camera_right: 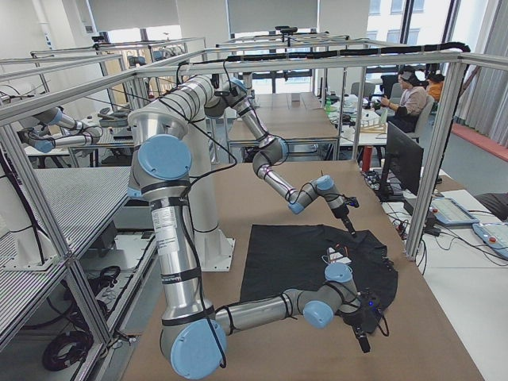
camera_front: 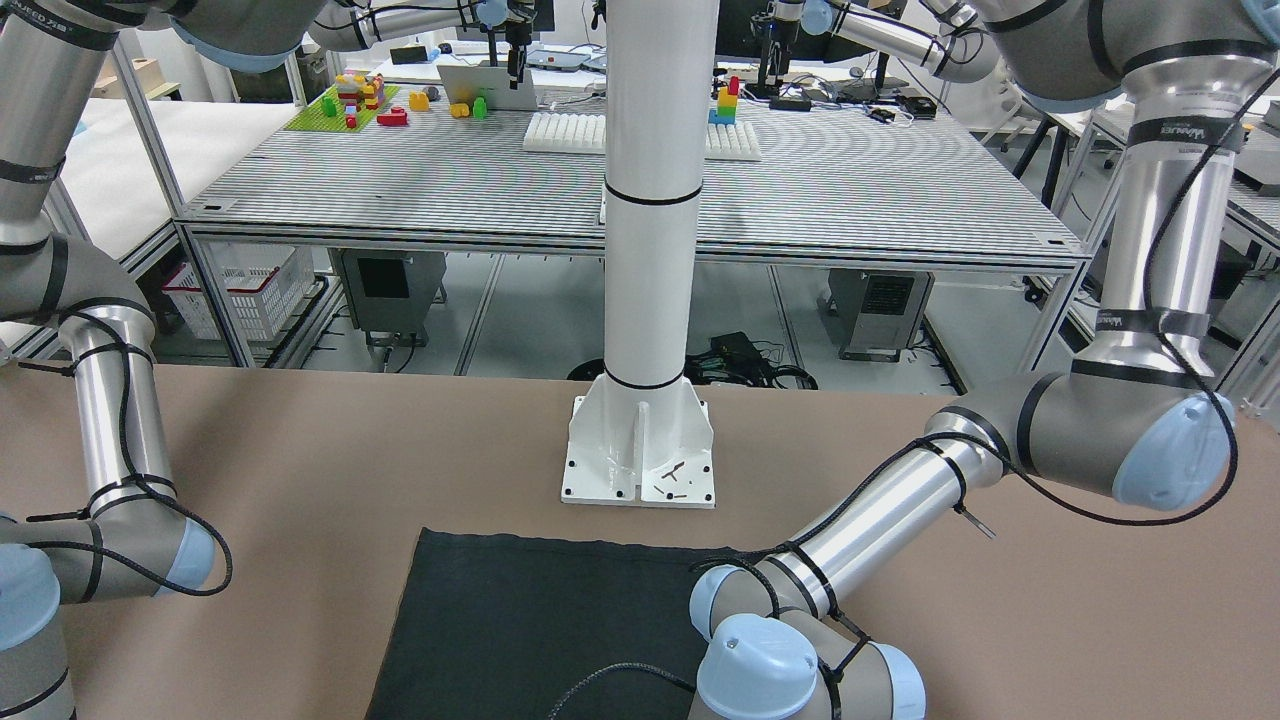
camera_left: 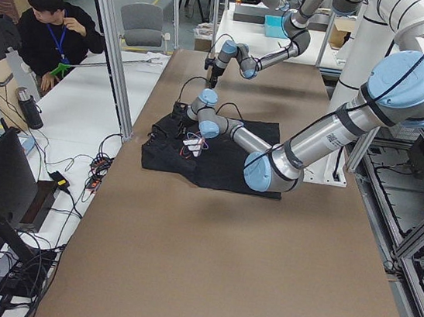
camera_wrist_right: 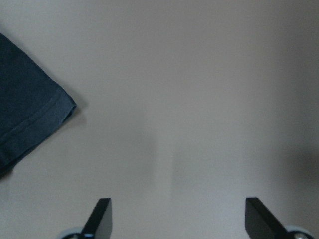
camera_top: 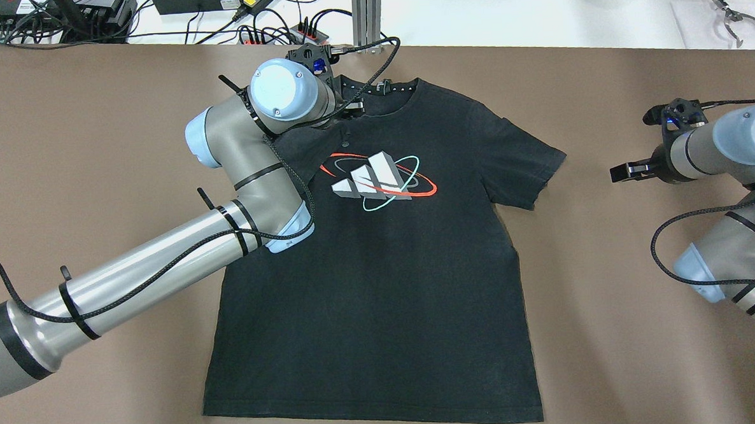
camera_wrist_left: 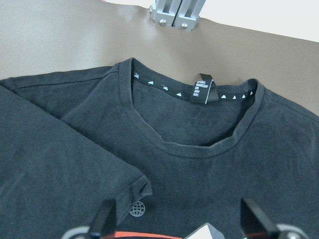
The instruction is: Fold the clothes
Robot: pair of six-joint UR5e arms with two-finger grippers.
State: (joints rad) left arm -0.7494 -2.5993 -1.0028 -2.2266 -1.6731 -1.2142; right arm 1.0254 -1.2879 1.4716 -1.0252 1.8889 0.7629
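The clothes are one black T-shirt (camera_top: 381,288) with a white, red and teal print, lying flat on the brown table (camera_top: 93,122), collar at the far edge. In the left wrist view its collar (camera_wrist_left: 189,144) lies ahead and a sleeve (camera_wrist_left: 65,164) is folded in over the chest. My left gripper (camera_wrist_left: 177,224) is open above the shirt near the collar; it also shows in the overhead view (camera_top: 347,111). My right gripper (camera_top: 632,145) is open and empty over bare table, right of the other sleeve (camera_top: 528,161), whose tip shows in the right wrist view (camera_wrist_right: 25,109).
The white post (camera_front: 650,200) stands on its base (camera_front: 640,460) just behind the shirt's hem (camera_front: 540,620). Cables and power strips (camera_top: 268,32) and an aluminium post (camera_top: 367,8) lie beyond the far edge. An operator (camera_left: 53,28) sits off to the side.
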